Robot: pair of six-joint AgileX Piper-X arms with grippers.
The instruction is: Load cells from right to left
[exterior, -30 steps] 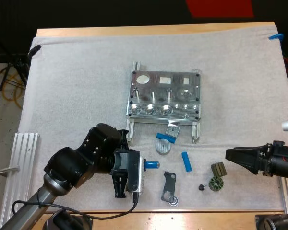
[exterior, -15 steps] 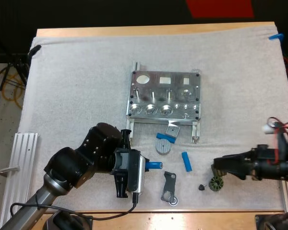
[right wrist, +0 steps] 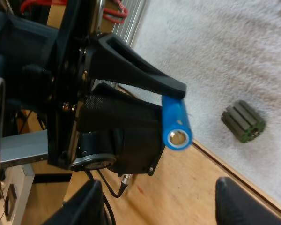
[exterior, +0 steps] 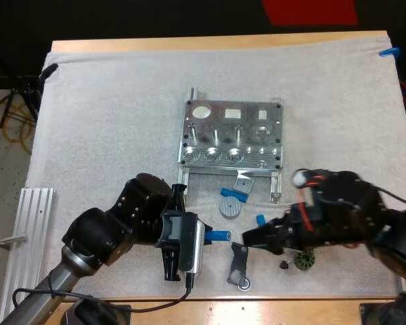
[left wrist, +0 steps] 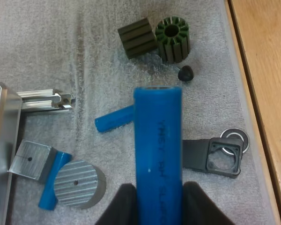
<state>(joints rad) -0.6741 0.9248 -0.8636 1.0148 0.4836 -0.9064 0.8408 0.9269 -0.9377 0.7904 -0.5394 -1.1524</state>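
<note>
While your left gripper (exterior: 201,235) pinches 1 blue cell (exterior: 218,233) level, short of the fixture (exterior: 231,135), the high view puts your right gripper (exterior: 252,238) just beside its tip. Left wrist view: its fingers (left wrist: 124,206) press the cell's base, and a loose cell (left wrist: 113,121) lies beyond. Right wrist view: your right fingers (right wrist: 241,201) stand spread, facing the cell's end, probably for a handover.
</note>
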